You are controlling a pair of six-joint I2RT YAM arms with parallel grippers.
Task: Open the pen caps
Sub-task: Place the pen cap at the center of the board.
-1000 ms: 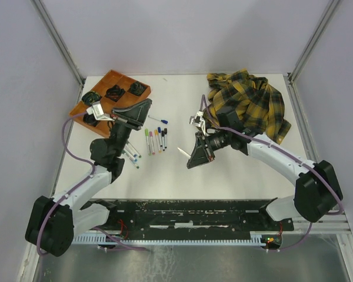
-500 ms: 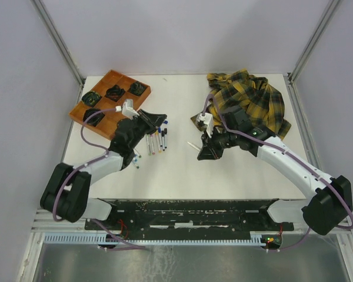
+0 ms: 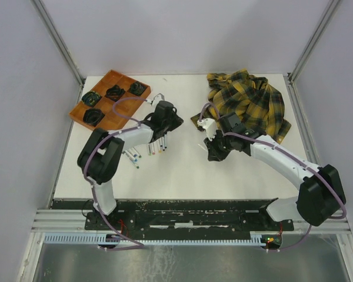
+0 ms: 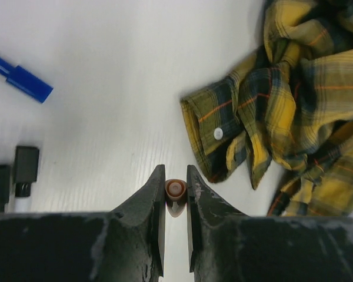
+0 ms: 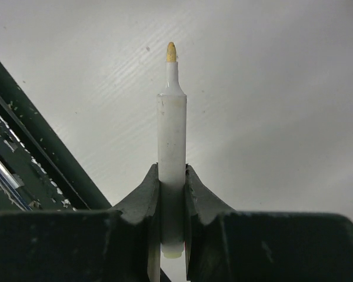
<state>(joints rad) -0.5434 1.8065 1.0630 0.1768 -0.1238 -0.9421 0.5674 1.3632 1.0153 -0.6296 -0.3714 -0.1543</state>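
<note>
We pinch the orange cap in the left gripper, the pen lengthwise in the right gripper, well apart.

The light is bright, even and soft, and it falls from above. From the top camera the white table has no glare, and the shadows on it are small and pale. At the left gripper the orange pen cap is sharp. The dark fingers are dim and grainy, and the plaid shirt beyond, to the right, is clear. At the right gripper the marker is sharp. The table beyond it has a mild sheen, and the dark rail to the left is slightly soft.
</note>
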